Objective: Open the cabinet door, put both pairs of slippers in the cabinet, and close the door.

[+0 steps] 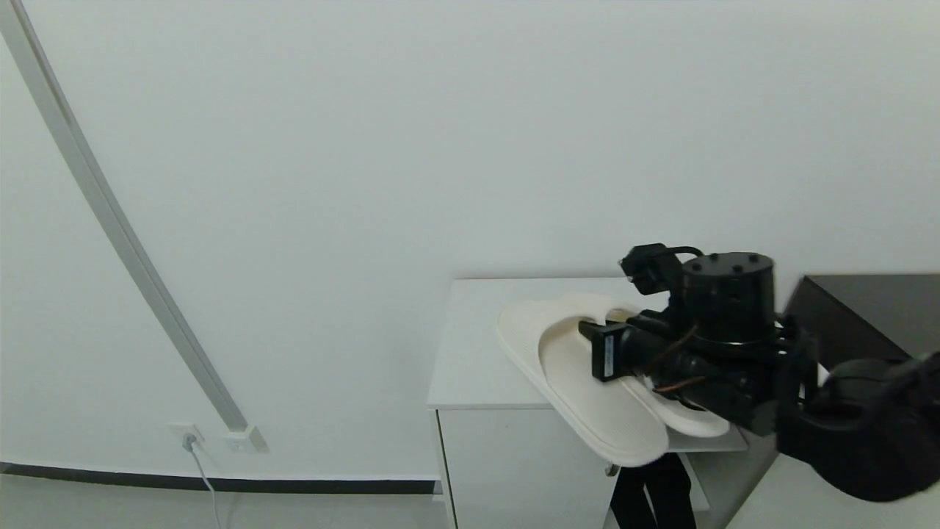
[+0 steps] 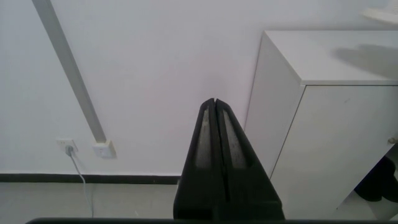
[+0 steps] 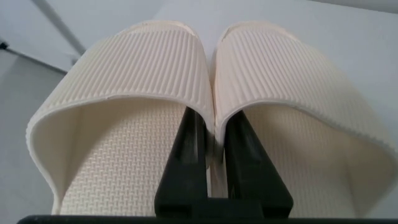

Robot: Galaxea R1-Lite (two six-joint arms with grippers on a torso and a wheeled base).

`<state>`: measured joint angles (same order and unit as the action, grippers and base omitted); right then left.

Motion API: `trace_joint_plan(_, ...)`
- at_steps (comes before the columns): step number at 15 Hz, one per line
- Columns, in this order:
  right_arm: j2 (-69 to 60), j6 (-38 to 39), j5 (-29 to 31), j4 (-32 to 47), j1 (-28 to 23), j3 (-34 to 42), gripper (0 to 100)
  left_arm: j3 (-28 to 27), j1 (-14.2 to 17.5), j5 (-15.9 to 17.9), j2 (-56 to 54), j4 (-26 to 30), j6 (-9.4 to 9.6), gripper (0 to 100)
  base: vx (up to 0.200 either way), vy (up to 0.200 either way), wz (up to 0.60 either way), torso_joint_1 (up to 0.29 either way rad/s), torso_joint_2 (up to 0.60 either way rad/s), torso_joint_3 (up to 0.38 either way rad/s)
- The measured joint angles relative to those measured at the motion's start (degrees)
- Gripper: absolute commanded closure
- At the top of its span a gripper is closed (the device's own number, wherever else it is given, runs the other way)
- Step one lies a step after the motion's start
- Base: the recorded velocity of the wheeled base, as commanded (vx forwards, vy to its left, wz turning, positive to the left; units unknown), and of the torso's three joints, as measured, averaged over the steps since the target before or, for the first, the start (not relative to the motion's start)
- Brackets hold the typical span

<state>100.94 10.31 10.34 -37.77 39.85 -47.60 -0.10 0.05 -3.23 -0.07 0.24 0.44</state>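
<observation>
**A:** How is the right gripper (image 3: 214, 127) set?

**B:** It is closed on the pair of slippers (image 3: 149, 74). One finger is pushed into each slipper, and the two adjoining strap walls are pinched between them.

**A:** Where is the pair held?

**B:** Over the front edge of the white cabinet (image 1: 470, 345), toes toward the wall. Contact with the top cannot be told.

**A:** How is the pair expected to handle?

**B:** It is judged light, soft and springy. The ribbed straps should be gripped well, but one slipper could be squeezed out. A hold low on the strap walls, near the sole, is preferred.

**A:** And the left gripper (image 2: 215, 106)?

**B:** It is pressed closed on nothing, beside the cabinet.
</observation>
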Motion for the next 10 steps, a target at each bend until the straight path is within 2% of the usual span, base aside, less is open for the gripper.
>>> trace_joint_plan(3,-11.3,-0.3,-1.3,3.2,5.3,8.9,100,0.0,0.0,-0.1,0.0,0.0,-0.06,100,0.0,0.0,0.0,0.0,0.0,0.0)
trace_joint_plan(7,-16.3,-0.2,-1.3,4.1,8.0,11.8,100,0.0,0.0,0.1,0.0,0.0,-0.01,100,0.0,0.0,0.0,0.0,0.0,0.0)
trace_joint_plan(10,-16.8,-0.2,-1.2,4.1,8.5,12.2,100,0.0,0.0,0.1,0.0,0.0,0.0,100,-0.2,0.0,0.0,0.007,0.0,0.002)
